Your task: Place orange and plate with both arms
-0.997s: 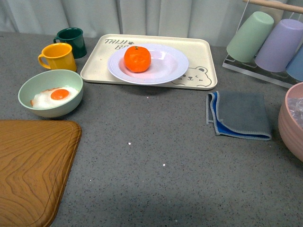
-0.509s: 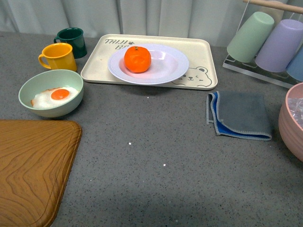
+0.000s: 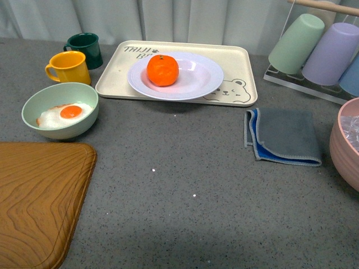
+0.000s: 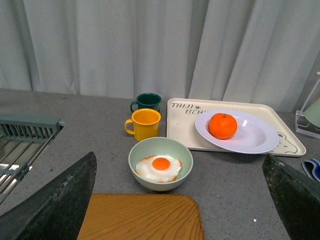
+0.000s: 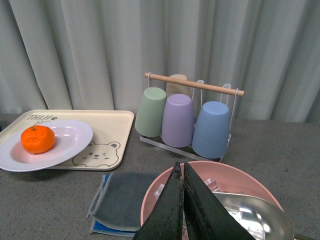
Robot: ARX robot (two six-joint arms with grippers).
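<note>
on the beige bear tray (image 3: 241, 61) at the far side of the table (image 3: 185, 168), the plate (image 3: 199, 78) sits with the orange (image 3: 162, 70) resting in it, left of the plate's centre. left of the tray: yellow mug (image 3: 68, 67), dark green mug (image 3: 85, 48), pale green bowl (image 3: 39, 101) holding a fried egg (image 3: 66, 114). folded grey cloth (image 3: 286, 135) lies right of the tray. left claw (image 4: 175, 200): fingers spread wide apart, holding nothing. right claw (image 5: 183, 210): fingers pressed together, nothing between them, above a pink bowl (image 5: 150, 192).
</note>
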